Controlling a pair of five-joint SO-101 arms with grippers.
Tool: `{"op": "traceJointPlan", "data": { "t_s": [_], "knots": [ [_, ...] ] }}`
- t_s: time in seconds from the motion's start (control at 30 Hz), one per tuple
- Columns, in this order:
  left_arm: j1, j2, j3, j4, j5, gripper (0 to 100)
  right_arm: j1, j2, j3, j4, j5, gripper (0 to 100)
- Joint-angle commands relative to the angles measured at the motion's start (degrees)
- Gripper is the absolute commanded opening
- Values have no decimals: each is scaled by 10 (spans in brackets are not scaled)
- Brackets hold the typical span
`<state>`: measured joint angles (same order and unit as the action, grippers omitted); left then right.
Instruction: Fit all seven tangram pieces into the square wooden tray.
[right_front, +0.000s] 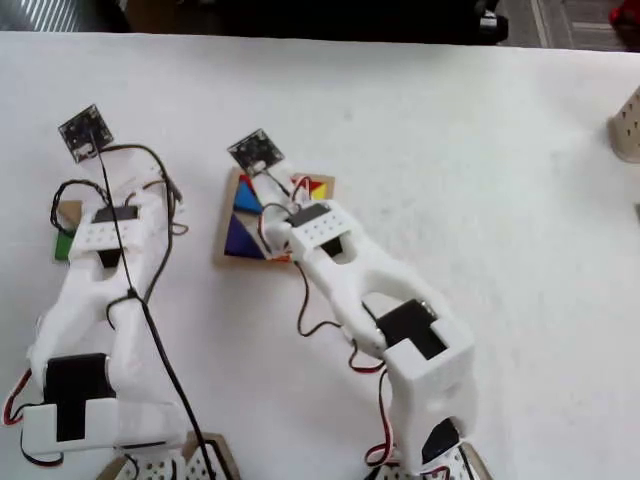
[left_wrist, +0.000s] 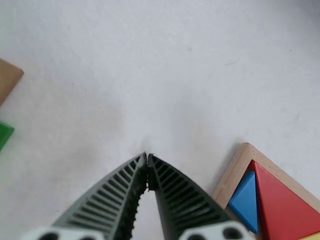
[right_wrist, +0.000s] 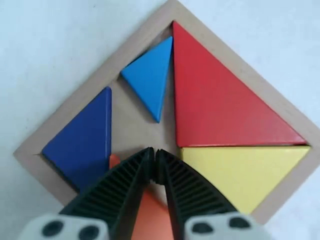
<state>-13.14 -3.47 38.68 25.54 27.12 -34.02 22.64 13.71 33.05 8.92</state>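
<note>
So the tray (right_wrist: 134, 41) has 5 pieces in it right now. The big red triangle (right_wrist: 220, 100) and the big yellow triangle (right_wrist: 245, 170) sit edge to edge. The small light blue triangle (right_wrist: 150, 75) is right beside the red one. The dark blue piece (right_wrist: 82, 140) is tucked into a corner, with bare tray floor between it and the light blue. The orange piece (right_wrist: 150, 217) is mostly hidden under the right gripper (right_wrist: 153, 152), which hangs over the middle of the tray with its jaws closed and nothing between them.

The left gripper (left_wrist: 147, 157) is over bare table (left_wrist: 165, 65) just off a tray corner, jaws also closed on nothing. A green piece (right_front: 63, 245) and a tan piece (right_front: 68, 212) lie on the table well away from the tray, out past the left arm.
</note>
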Motion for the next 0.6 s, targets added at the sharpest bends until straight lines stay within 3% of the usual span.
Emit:
{"op": "traceJointPlan", "data": {
  "t_s": [0.0, 0.33, 0.47, 0.57],
  "knots": [
    [4, -2, -13, -15, -7, 24, -8, -29, -9, 57, 0, 17],
    [2, -5, -13, -14, -7, 24, -29, -154, 79, 73, 29, 17],
    [-52, -7, -25, -11, -6, 24, 7, -241, 136, 72, 28, 17],
    [-113, -5, -66, 49, -12, 27, 44, -291, 183, 68, 28, 17]
  ]
}}
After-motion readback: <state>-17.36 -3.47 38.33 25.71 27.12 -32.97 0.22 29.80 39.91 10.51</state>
